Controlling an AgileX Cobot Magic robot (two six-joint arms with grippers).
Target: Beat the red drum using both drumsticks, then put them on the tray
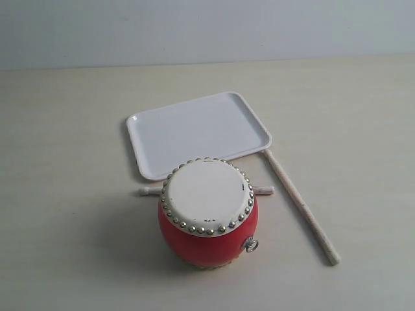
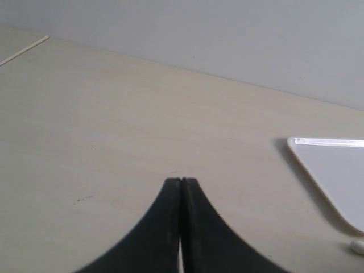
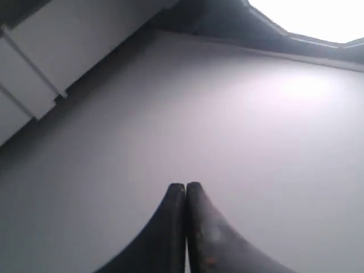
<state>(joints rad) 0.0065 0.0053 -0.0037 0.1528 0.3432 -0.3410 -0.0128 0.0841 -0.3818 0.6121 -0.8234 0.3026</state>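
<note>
The red drum [image 1: 207, 217] stands upright at the front middle of the table, its cream head ringed with silver studs. Behind it lies the white tray [image 1: 198, 133], bare. One drumstick [image 1: 300, 204] lies on the table to the right, running from the tray's corner toward the front. The other drumstick [image 1: 150, 190] lies crosswise behind the drum, only its two ends showing. Neither arm appears in the exterior view. My left gripper [image 2: 181, 181] is shut and holds nothing, above bare table, with the tray's corner [image 2: 333, 165] to one side. My right gripper [image 3: 185, 185] is shut on nothing, facing the pale ceiling.
A pale wall rises behind the beige tabletop [image 1: 65, 162]. The left wrist view shows a thin pale strip [image 2: 25, 49] lying far off on the table, and a small rounded white tip [image 2: 357, 246] beside the tray.
</note>
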